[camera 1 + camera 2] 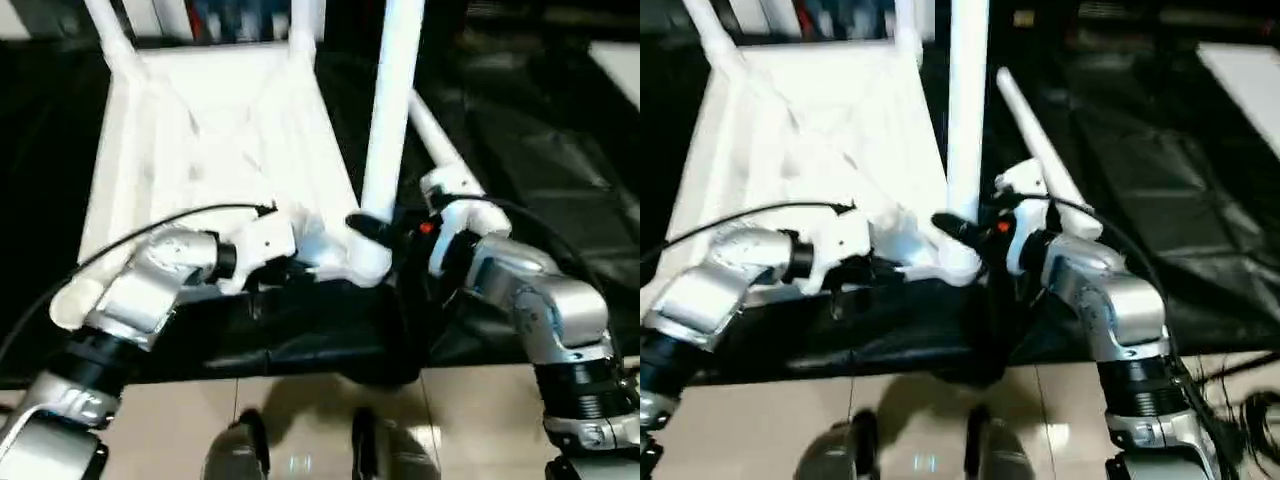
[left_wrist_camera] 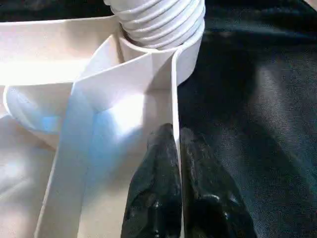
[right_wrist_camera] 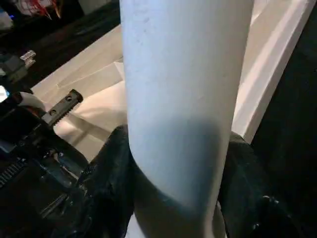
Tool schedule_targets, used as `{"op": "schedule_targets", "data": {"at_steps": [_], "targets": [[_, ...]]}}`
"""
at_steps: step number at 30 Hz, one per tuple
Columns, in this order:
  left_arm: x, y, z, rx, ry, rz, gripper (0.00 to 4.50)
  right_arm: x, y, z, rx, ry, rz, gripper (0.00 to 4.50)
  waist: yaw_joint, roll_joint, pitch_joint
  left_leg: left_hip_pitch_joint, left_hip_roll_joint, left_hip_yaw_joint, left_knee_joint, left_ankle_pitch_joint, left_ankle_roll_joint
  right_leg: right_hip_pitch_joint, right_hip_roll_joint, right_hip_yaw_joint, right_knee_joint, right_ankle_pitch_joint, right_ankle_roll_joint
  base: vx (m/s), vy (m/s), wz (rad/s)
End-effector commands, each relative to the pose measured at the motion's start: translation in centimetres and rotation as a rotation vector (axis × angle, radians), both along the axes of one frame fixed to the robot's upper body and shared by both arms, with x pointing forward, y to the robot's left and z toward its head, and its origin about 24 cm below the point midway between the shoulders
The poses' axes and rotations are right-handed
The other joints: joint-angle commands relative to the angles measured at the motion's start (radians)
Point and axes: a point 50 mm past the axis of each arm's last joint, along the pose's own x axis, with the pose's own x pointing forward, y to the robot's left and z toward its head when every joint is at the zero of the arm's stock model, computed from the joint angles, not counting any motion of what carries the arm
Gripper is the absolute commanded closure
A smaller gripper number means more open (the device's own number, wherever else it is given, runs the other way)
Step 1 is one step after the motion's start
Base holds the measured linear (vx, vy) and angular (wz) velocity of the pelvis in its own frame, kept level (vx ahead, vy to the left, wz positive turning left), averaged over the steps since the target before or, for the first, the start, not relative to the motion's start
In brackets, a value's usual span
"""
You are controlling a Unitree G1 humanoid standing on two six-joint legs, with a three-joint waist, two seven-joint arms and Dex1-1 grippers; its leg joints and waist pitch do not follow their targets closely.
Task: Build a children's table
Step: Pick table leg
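One tabletop lying upside down on black sheet, ribbed underside up, long axis running near to far. Legs already standing in both far corners, cropped at frame top. Loose leg lying on sheet just right of tabletop, running near-right to far-left.

Upright leg at near-right corner socket, axis close to vertical, slight lean right toward top. Threaded end visible entering socket in left wrist view, threads still showing above rim, so probably not fully seated.

Right gripper on the right side of that leg, fingers about half spread and wrapped round the tube just above socket. Left gripper coming in from the left along near edge, fingers pressed together on the thin side wall just beside same socket, steadying tabletop.

Key relation: leg axis vs socket axis. Right arm is the one on the leg; next move probably twist or push straight down along the tube. Risk: lean causing cross-threading.
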Motion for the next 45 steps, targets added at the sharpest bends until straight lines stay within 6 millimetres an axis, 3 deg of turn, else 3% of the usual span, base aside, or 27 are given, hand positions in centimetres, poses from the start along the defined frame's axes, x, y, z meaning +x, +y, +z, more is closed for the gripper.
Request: {"op": "schedule_targets", "data": {"at_steps": [1,8,12,15,19,20,25,29,30,33,34,37,40,45], "targets": [[-0.4,-0.8,-0.1,-0.026,0.012,-0.038,4.5,-0.5,0.5,-0.7,-0.004,0.043,0.039,2.61,-0.002,0.0,-0.047,0.042,0.047,-0.037,-0.077,-0.372,0.008,0.024,-0.063,0.038,-0.09,-0.633,-0.086,0.0,0.0,0.0],[-0.3,-0.6,0.0,-0.022,-0.003,-0.022,4.5,-0.1,0.3,-0.6,0.001,0.031,0.036,2.62,0.0,-0.002,-0.037,0.047,0.048,-0.034,-0.079,-0.353,0.006,0.019,-0.07,0.042,-0.099,-0.689,-0.076,0.0,0.0,0.0],[-0.3,-0.7,-0.1,-0.044,-0.006,0.007,4.5,-0.3,0.1,-0.4,0.031,0.024,0.04,2.62,-0.003,-0.008,-0.041,0.043,0.05,-0.038,-0.081,-0.357,-0.001,0.023,-0.073,0.039,-0.1,-0.734,-0.065,0.0,0.0,0.0],[-0.2,-0.6,-0.1,-0.064,-0.004,0.024,4.5,-0.6,-0.1,-0.8,0.054,0.027,0.04,2.62,-0.003,-0.006,-0.041,0.045,0.05,-0.038,-0.08,-0.371,-0.003,0.019,-0.075,0.039,-0.105,-0.749,-0.057,0.0,0.0,0.0],[0.0,-0.4,-0.2,-0.066,-0.011,0.041,4.5,-0.8,-0.5,-1.8,0.104,0.039,0.005,2.62,-0.003,-0.001,-0.043,0.04,0.05,-0.042,-0.085,-0.384,-0.007,0.024,-0.075,0.037,-0.104,-0.741,-0.06,0.0,0.0,0.0],[0.0,-0.3,-0.1,-0.07,-0.012,0.045,4.5,-0.9,-0.6,-2.1,0.116,0.041,-0.01,2.62,-0.003,-0.001,-0.042,0.043,0.05,-0.041,-0.083,-0.393,-0.005,0.019,-0.077,0.038,-0.108,-0.755,-0.057,0.0,0.0,0.0],[0.2,-0.3,0.0,-0.078,-0.021,0.056,4.5,-1.1,-0.8,-2.5,0.162,0.033,-0.044,2.62,-0.002,0.006,-0.045,0.043,0.05,-0.042,-0.088,-0.386,-0.005,0.026,-0.076,0.033,-0.11,-0.73,-0.066,0.0,0.0,0.0],[0.5,-0.4,0.3,-0.093,-0.038,0.075,4.5,-1.3,-1.1,-3.8,0.2,0.023,-0.101,2.62,-0.002,0.005,-0.043,0.044,0.05,-0.042,-0.089,-0.407,-0.003,0.021,-0.079,0.034,-0.116,-0.744,-0.066,0.0,0.0,0.0],[0.6,-0.4,0.3,-0.095,-0.039,0.076,4.5,-1.4,-1.1,-4.3,0.215,0.021,-0.129,2.62,-0.002,0.01,-0.043,0.047,0.049,-0.042,-0.088,-0.425,-0.004,0.019,-0.08,0.032,-0.121,-0.764,-0.064,0.0,0.0,0.0],[0.6,-0.5,0.3,-0.098,-0.039,0.075,4.5,-1.4,-1.3,-5.2,0.223,0.019,-0.16,2.62,-0.004,0.01,-0.04,0.044,0.048,-0.049,-0.091,-0.44,-0.006,0.026,-0.079,0.024,-0.123,-0.795,-0.056,0.0,0.0,0.0],[0.7,-0.5,0.4,-0.1,-0.041,0.076,4.5,-1.5,-1.4,-5.7,0.23,0.014,-0.189,2.62,-0.006,0.014,-0.039,0.05,0.049,-0.049,-0.092,-0.467,-0.009,0.023,-0.078,0.018,-0.131,-0.801,-0.051,0.0,0.0,0.0],[0.7,-0.4,0.4,-0.101,-0.041,0.078,4.5,-1.4,-1.7,-6.3,0.242,0.008,-0.237,2.62,-0.01,0.019,-0.035,0.05,0.051,-0.054,-0.098,-0.509,-0.014,0.031,-0.076,0.008,-0.129,-0.755,-0.061,0.0,0.0,0.0],[0.8,-0.4,0.4,-0.102,-0.042,0.077,4.5,-1.4,-2.0,-6.8,0.243,0.002,-0.264,2.62,-0.014,0.032,-0.029,0.058,0.054,-0.058,-0.109,-0.582,-0.028,0.037,-0.072,-0.008,-0.131,-0.707,-0.072,0.0,0.0,0.0],[1.0,-0.5,0.5,-0.108,-0.046,0.08,4.5,-1.7,-2.6,-7.8,0.253,-0.023,-0.309,2.62,-0.013,0.031,-0.025,0.065,0.049,-0.058,-0.104,-0.588,-0.024,0.032,-0.08,-0.008,-0.141,-0.734,-0.064,0.0,0.0,0.0]]}}
